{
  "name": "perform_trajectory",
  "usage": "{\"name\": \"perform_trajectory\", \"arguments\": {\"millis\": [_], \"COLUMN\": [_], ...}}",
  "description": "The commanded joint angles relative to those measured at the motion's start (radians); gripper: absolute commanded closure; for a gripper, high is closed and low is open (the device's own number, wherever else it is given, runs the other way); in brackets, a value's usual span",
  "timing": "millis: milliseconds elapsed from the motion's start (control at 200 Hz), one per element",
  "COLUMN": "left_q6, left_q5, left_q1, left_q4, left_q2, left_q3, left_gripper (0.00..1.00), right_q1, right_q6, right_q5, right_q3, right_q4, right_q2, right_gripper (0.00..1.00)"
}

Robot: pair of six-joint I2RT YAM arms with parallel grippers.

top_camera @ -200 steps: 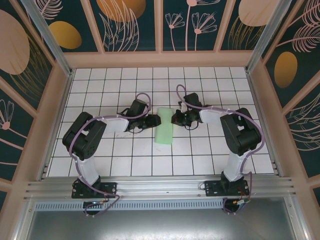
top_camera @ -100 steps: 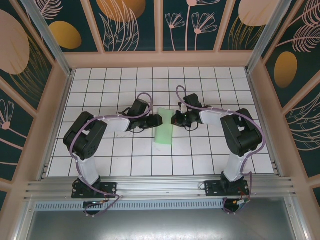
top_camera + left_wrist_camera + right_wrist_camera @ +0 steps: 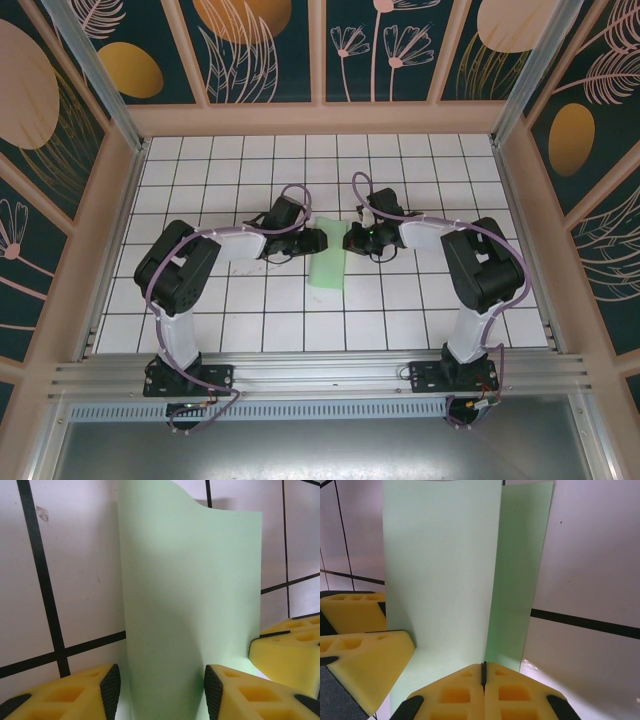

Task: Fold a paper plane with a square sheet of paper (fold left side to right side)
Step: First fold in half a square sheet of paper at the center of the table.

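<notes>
Top view, paper: the thin pale mint-green sheet of paper (image 3: 329, 265) is seen as a narrow rectangle, curled over on the white grid-tiled desk (image 3: 420, 300) at its middle, between the two arms.
Top view, pincers: the left pincer (image 3: 318, 240) and the right pincer (image 3: 350, 238) are set at the sheet's long sides, one on each side.
Left wrist view, left pincer (image 3: 157, 685): spread, with the sheet between its black pads (image 3: 111, 687).
Right wrist view, right pincer (image 3: 483, 672): pressed together at the sheet's edge; whether paper is caught cannot be told. Two layers are shown, slightly offset.
</notes>
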Motion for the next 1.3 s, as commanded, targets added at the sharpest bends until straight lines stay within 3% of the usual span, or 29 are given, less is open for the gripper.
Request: {"name": "perform_trajectory", "arguments": {"millis": [0,215,500,796,1056,1296], "left_q6": [0.028,0.047,0.073,0.086,0.102,0.106], "left_q5": [-0.041,-0.062,-0.108,-0.117,-0.131,-0.135], "left_q1": [-0.01,-0.016,-0.036,-0.044,-0.054,-0.058], "left_q4": [-0.056,-0.082,-0.131,-0.15,-0.174,-0.184], "left_q2": [0.026,0.037,0.07,0.082,0.099,0.105], "left_q3": [0.019,0.027,0.053,0.071,0.096,0.106], "left_gripper": [0.5,0.52,0.52,0.52,0.51,0.51], "right_q1": [0.007,0.008,-0.017,-0.089,-0.15,-0.155], "right_q6": [0.004,0.001,0.002,0.049,0.104,0.106], "right_q5": [0.016,0.021,0.132,0.224,0.135,0.115], "right_q3": [-0.017,-0.019,-0.059,-0.175,-0.264,-0.272], "right_q4": [-0.011,-0.008,0.011,0.098,0.203,0.212], "right_q2": [0.004,-0.003,-0.108,-0.283,-0.368,-0.367], "right_gripper": [0.95,0.91,0.63,0.48,0.35,0.33]}}
